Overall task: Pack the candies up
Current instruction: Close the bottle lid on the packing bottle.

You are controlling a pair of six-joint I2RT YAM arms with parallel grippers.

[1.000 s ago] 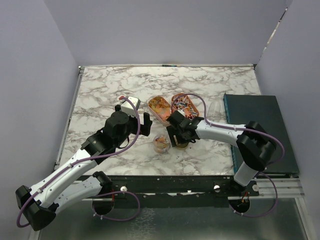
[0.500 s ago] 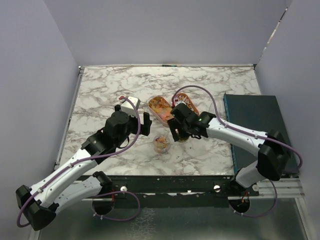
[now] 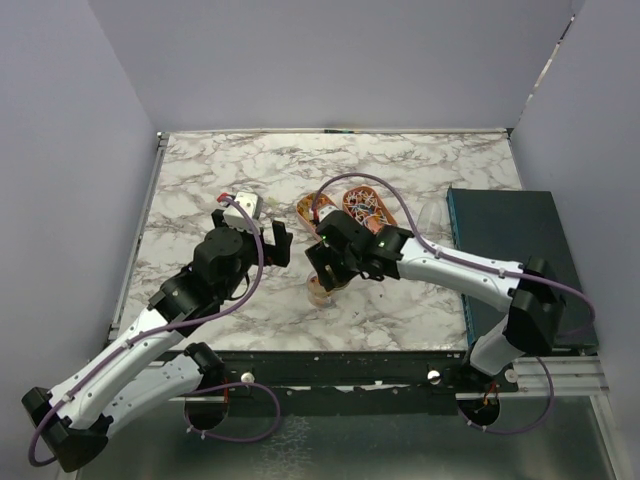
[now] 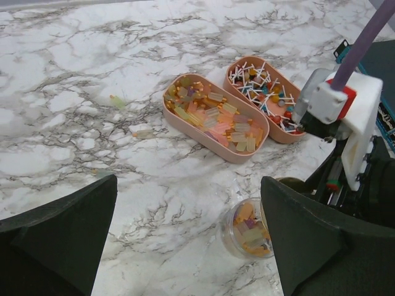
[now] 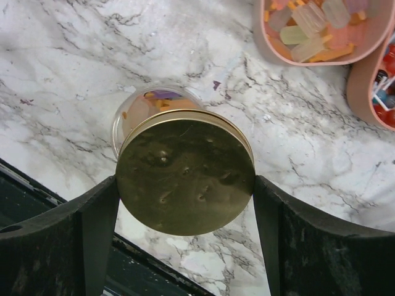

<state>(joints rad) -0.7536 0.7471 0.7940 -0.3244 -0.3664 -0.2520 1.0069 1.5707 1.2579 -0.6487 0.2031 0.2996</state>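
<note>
Your right gripper (image 5: 185,206), clamped on the gold lid (image 5: 185,169), has swung left and now hovers over the jar (image 5: 141,103) of candies (image 4: 250,229); more fill both trays (image 4: 207,140), your left gripper (image 4: 188,240) gapes empty, and capping looks next

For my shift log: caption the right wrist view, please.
Right gripper holds the gold lid above the clear jar; trays of candies at upper right.

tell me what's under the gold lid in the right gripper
A small clear jar sits below the gold lid. The left wrist view shows orange-yellow candies inside it; from the right wrist the lid covers most of it.
</note>
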